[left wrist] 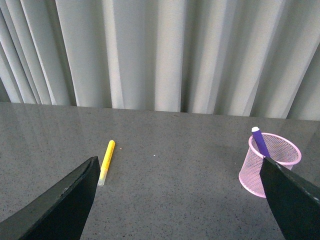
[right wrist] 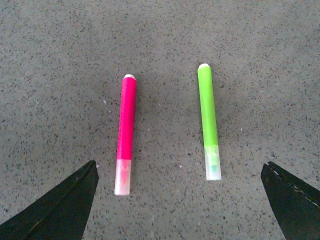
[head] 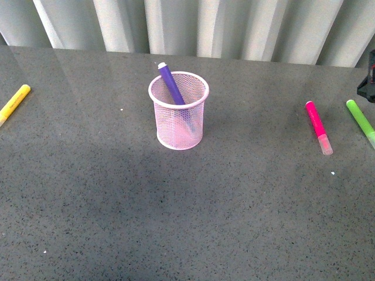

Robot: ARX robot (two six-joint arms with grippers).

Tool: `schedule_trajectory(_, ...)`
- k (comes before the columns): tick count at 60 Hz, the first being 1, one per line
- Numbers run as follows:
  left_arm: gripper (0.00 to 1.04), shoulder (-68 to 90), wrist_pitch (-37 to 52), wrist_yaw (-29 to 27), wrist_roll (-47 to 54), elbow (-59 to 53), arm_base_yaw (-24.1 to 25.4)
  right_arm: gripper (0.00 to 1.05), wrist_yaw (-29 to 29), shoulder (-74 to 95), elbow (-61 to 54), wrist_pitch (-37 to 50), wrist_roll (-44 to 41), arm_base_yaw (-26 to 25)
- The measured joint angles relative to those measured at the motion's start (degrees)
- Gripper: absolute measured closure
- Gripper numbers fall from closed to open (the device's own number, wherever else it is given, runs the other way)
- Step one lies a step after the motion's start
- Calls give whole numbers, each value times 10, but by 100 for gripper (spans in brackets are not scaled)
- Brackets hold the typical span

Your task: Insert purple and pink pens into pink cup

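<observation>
The pink cup (head: 179, 111) stands upright mid-table, with the purple pen (head: 171, 84) leaning inside it, its top above the rim. Both also show in the left wrist view, the cup (left wrist: 272, 165) and the purple pen (left wrist: 259, 141). The pink pen (head: 318, 127) lies flat on the table at the right; in the right wrist view it (right wrist: 126, 131) lies below and between the open jaws, nearer one finger. My right gripper (right wrist: 180, 200) is open and empty above it; a dark part of it shows at the front view's right edge (head: 368, 79). My left gripper (left wrist: 182, 200) is open and empty.
A lime green marker (head: 361, 121) lies just right of the pink pen, parallel to it (right wrist: 209, 120). A yellow marker (head: 14, 103) lies at the far left (left wrist: 106, 161). A grey curtain (head: 193, 23) hangs behind the dark grey table (head: 176, 211).
</observation>
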Motion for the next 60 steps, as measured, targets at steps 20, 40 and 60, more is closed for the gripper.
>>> schedule_trajectory(20, 7, 0, 0, 0, 0, 0, 0, 7, 25, 124, 90, -23, 39, 40)
schedule_trajectory(40, 7, 0, 0, 0, 0, 0, 0, 7, 29, 188, 151, -37, 52, 56)
schedule_trajectory(60, 7, 0, 0, 0, 0, 0, 0, 7, 30, 225, 191, -43, 51, 50)
